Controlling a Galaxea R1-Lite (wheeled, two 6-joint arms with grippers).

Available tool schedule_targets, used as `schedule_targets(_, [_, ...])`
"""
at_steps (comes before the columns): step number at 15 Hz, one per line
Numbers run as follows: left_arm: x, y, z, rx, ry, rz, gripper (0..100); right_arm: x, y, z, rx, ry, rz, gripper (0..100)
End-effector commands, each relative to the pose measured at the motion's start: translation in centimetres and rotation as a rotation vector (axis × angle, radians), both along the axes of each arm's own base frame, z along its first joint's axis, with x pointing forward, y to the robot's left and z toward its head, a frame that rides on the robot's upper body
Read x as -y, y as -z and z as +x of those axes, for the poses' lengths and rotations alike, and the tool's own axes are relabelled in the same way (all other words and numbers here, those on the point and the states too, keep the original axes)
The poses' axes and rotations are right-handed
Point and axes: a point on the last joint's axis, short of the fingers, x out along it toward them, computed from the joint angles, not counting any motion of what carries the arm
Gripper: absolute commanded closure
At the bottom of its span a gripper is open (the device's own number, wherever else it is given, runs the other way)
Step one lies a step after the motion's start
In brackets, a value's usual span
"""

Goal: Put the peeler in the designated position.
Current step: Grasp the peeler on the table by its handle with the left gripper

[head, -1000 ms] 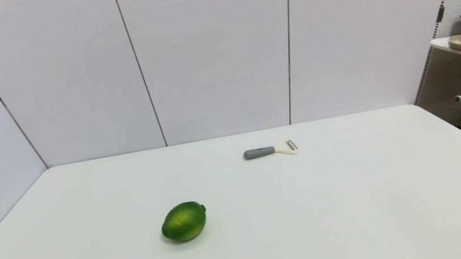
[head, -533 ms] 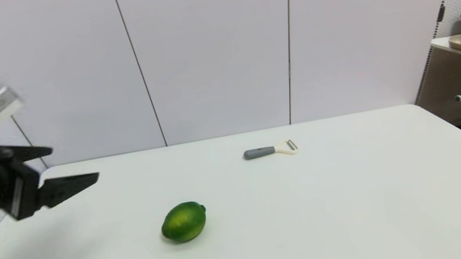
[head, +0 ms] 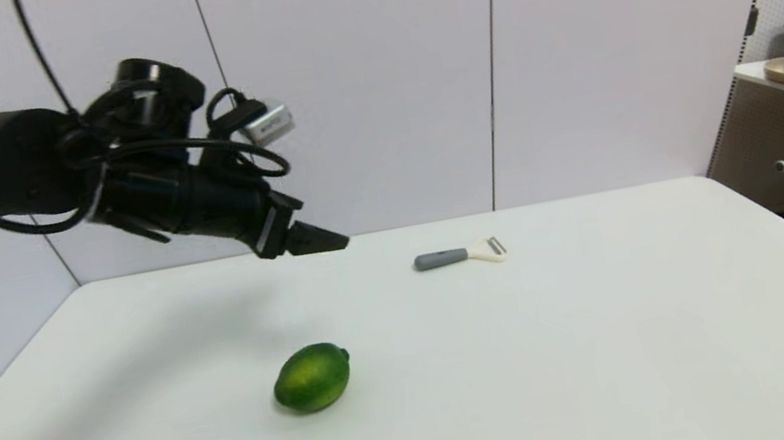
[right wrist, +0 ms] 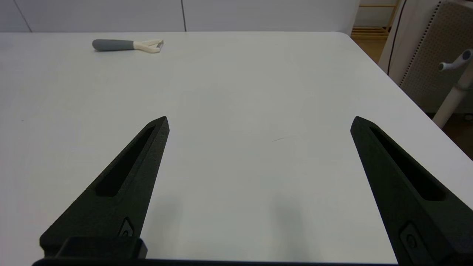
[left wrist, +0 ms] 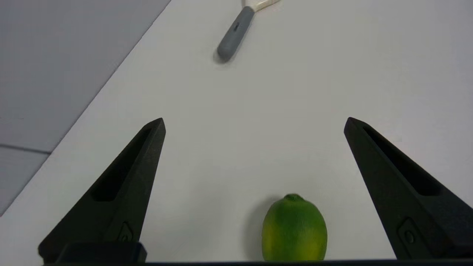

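**A:** So how is the peeler [head: 460,255] likely to handle? It's lying flat on the white worktop [head: 623,340] toward the far edge, grey handle pointing to the robot's left, cream forked head and little blade to the right.

**B:** Probably very light and stiff — plastic by the look of it, though that can't be confirmed. The low profile is the tricky bit: the fingers would need to be brought right down to the surface. The grey handle is judged the best place to be gripped, across its width near the middle. The forked head is thin and the blade end is better left alone. A smooth handle could slip or pivot if only the tip is pinched.

**A:** And the grippers?

**B:** The left gripper [head: 319,242] is held above the worktop, short of the peeler and beyond the lime [head: 312,378], spread wide with nothing in it. The right gripper [right wrist: 258,123] isn't seen from the head camera at all; its own wrist view shows it parted wide too and holding nothing, low over the near right part of the worktop.

**A:** Anything shown by one view only?

**B:** The left wrist view gives the handle's butt end nearest the fingers, with the head cut off at the frame edge — the head view shows the whole tool. No marked target spot is visible anywhere.
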Motion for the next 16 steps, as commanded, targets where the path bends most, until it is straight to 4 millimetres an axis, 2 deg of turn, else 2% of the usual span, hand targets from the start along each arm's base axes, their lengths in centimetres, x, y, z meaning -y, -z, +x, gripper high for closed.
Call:
schedule_targets(1, [5.1, 4.7, 4.0, -0.081, 0.140, -0.034, 0, 0.0, 0.0, 0.0, 0.001, 0.000, -0.002, 0])
schedule_targets(6, [8.0, 8.9, 6.2, -0.143, 0.272, -0.111, 0, 0.0, 0.0, 0.0, 0.001, 0.000, -0.002, 0])
schedule_targets(12, [9.5, 13.8, 9.0, -0.084, 0.294, -0.157, 0, 0.0, 0.0, 0.0, 0.001, 0.000, 0.000, 0])
schedule_targets(16, [10.2, 14.9, 10.5, -0.004, 0.270, -0.225, 0, 0.0, 0.0, 0.0, 0.001, 0.000, 0.000, 0])
